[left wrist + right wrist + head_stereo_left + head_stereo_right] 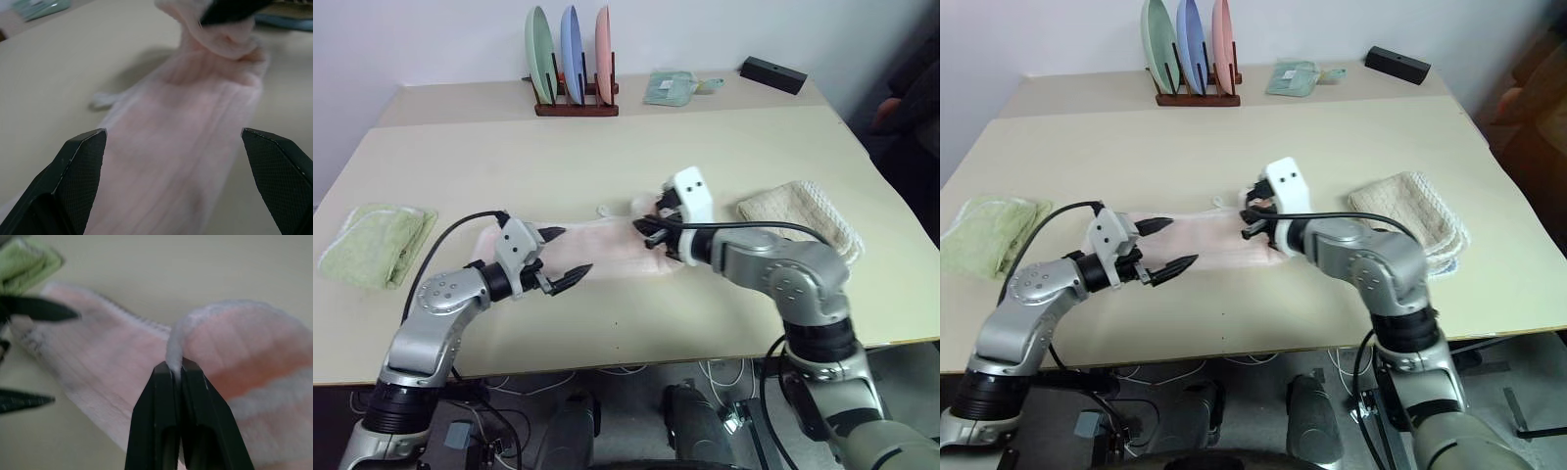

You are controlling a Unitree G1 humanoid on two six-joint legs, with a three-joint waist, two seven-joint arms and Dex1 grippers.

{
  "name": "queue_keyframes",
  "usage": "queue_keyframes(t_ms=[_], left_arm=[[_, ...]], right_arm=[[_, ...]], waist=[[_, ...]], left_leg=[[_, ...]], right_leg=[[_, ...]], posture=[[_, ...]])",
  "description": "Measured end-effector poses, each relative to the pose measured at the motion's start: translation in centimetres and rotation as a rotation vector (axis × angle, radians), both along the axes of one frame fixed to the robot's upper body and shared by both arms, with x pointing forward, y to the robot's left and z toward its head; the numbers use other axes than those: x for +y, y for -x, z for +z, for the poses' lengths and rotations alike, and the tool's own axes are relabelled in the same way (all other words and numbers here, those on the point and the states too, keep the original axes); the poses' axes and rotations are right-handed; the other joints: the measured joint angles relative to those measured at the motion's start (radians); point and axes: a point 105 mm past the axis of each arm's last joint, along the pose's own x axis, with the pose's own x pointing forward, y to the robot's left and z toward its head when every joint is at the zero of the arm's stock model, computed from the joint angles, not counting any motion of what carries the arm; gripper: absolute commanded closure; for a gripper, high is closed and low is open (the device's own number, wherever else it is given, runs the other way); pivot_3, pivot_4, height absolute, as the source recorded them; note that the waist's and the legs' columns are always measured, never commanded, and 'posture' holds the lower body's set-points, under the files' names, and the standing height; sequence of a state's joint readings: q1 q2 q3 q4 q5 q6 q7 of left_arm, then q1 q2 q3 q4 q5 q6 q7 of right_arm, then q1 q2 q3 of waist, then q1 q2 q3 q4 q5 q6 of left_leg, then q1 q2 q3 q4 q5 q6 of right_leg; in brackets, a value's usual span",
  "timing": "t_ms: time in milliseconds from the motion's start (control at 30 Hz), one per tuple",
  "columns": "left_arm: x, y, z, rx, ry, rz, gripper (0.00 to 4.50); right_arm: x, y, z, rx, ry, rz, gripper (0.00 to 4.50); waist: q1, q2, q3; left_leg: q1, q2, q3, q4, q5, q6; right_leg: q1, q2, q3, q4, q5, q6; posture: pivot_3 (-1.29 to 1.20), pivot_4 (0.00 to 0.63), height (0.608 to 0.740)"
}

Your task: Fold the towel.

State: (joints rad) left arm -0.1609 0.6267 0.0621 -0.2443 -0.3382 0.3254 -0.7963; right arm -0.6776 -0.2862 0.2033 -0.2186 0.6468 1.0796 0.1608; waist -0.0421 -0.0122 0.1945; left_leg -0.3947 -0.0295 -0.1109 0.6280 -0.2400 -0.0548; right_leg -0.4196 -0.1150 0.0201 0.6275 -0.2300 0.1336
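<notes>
The pale pink towel lies as a long narrow strip across the middle of the table. My right gripper is shut on the towel's right end, pinching its white-trimmed edge. That end is lifted off the table and curls over the strip. My left gripper hovers open over the strip's left part, its black fingers spread wide on either side of the cloth with nothing between them.
A folded light green towel lies at the table's left edge. A folded beige waffle towel lies to the right. At the back stand a rack of three plates, a pale green packet and a black box.
</notes>
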Motion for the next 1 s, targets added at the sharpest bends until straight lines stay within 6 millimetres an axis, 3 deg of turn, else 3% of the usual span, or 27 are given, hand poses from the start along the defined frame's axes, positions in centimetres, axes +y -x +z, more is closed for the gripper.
queue_keyframes(t_ms=[167, 333, 633, 733, 900, 1000], left_arm=[[2.1, 0.2, -0.2, 0.014, -0.032, 0.056, 0.00], [2.9, 0.6, -0.7, 0.028, -0.033, 0.082, 0.00], [2.8, 0.7, -0.7, 0.031, -0.035, 0.080, 0.00], [2.8, 0.4, -0.6, 0.025, -0.035, 0.078, 0.00], [2.7, 0.1, -0.2, 0.011, -0.033, 0.076, 0.00], [2.9, 0.1, -0.4, 0.022, -0.032, 0.084, 0.00]], right_arm=[[3.8, -1.0, -1.8, 0.006, 0.017, 0.072, 4.48], [6.4, 0.0, -2.9, 0.019, 0.027, 0.178, 4.48], [7.1, 1.2, -4.2, 0.039, 0.055, 0.270, 4.48], [7.0, 1.4, -4.4, 0.042, 0.059, 0.283, 3.60], [6.4, 2.0, -3.3, -0.012, 0.039, 0.340, 1.16], [4.4, 2.6, -0.4, -0.147, 0.023, 0.378, 1.16]], waist=[[-0.003, 0.000, 0.000], [-0.002, 0.000, 0.000], [-0.002, 0.000, 0.000], [-0.002, 0.000, 0.000], [-0.001, 0.000, 0.000], [0.001, 0.000, 0.000]], left_leg=[[0.000, 0.000, 0.000, -0.002, 0.000, 0.000], [-0.001, 0.000, 0.000, -0.002, 0.000, 0.000], [-0.001, 0.000, 0.000, -0.002, 0.000, 0.000], [-0.001, 0.000, 0.000, -0.002, 0.000, 0.000], [-0.002, 0.000, 0.000, -0.002, 0.000, 0.000], [-0.003, 0.000, -0.001, -0.001, 0.000, 0.000]], right_leg=[[-0.003, 0.000, 0.000, 0.001, 0.000, 0.000], [-0.003, 0.000, 0.000, 0.002, 0.000, 0.000], [-0.004, 0.001, 0.000, 0.002, 0.000, 0.000], [-0.004, 0.001, 0.000, 0.002, 0.000, 0.000], [-0.004, 0.001, 0.000, 0.002, 0.000, 0.000], [-0.004, 0.000, 0.000, 0.001, 0.000, 0.000]], posture=[[0.00, 0.150, 0.740], [0.00, 0.150, 0.740], [0.00, 0.150, 0.740], [0.00, 0.150, 0.740], [0.00, 0.150, 0.740], [0.00, 0.150, 0.740]])
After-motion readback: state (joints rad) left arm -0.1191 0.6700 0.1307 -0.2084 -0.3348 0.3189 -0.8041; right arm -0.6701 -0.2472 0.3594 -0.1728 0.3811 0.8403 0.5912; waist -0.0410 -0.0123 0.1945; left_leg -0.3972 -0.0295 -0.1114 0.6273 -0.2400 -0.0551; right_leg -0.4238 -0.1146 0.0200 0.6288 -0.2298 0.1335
